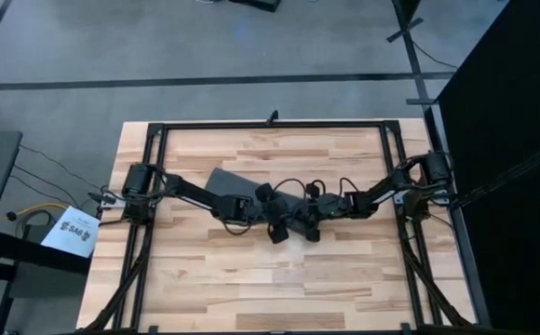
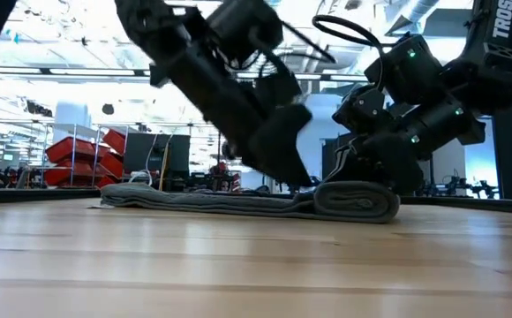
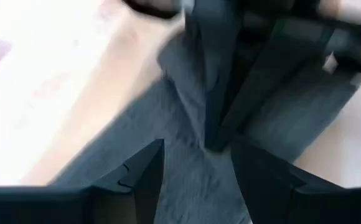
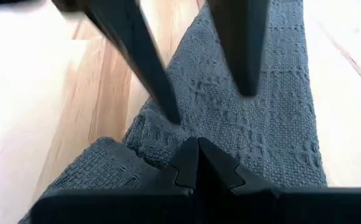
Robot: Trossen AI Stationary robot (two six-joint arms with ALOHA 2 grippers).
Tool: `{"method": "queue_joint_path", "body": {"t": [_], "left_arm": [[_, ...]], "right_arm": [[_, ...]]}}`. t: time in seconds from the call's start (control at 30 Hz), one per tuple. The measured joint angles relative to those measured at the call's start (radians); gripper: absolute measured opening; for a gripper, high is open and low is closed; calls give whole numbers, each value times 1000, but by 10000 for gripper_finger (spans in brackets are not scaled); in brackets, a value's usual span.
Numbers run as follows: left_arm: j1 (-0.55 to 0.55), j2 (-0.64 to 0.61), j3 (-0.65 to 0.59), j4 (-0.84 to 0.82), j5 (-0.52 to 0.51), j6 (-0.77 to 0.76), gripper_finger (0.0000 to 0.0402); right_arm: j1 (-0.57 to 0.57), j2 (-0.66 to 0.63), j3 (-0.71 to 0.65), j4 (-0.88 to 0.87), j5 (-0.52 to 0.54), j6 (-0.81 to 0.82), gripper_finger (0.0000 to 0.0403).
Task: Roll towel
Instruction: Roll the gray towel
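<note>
Two dark arms meet over the middle of the wooden table (image 1: 205, 270), where the dark grey towel (image 2: 238, 202) lies as a flat strip with one end wound into a roll. The left gripper (image 3: 196, 163) holds its fingers spread, tips down on the flat cloth just beside the roll. The right gripper (image 4: 198, 163) sits with its fingers pressed together, tips meeting at the rolled end of the towel, the left arm's two fingers planted on the weave beyond it.
</note>
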State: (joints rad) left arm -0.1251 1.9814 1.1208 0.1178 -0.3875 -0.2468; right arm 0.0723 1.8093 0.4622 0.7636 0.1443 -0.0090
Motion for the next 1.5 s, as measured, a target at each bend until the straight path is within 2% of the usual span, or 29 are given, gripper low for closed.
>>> {"method": "queue_joint_path", "body": {"t": [0.23,0.47,0.57,0.77,0.97,1.1,1.2,1.3,1.4,1.5], "left_arm": [[2,99,3,102,68,8,173],[-3,99,4,90,70,-3,173],[-5,99,3,85,72,-5,173],[-9,99,3,100,74,11,173],[-9,99,23,96,81,15,173],[-10,96,100,16,98,-4,173],[-10,95,206,-170,105,29,173],[-6,95,319,-333,105,111,173],[8,93,394,-355,105,242,173],[37,93,398,-285,146,377,173]], "right_arm": [[0,-84,-6,-103,-5,-26,0],[8,-288,-6,-320,15,-62,0],[41,-386,-15,-397,15,-26,0],[88,-573,-127,-411,35,110,0],[138,-619,-214,-432,72,242,0],[192,-625,-222,-479,78,317,0],[261,-660,-221,-524,84,366,0],[339,-697,-221,-625,155,448,0],[411,-714,-221,-715,247,546,0],[468,-701,-221,-767,302,641,0]]}}
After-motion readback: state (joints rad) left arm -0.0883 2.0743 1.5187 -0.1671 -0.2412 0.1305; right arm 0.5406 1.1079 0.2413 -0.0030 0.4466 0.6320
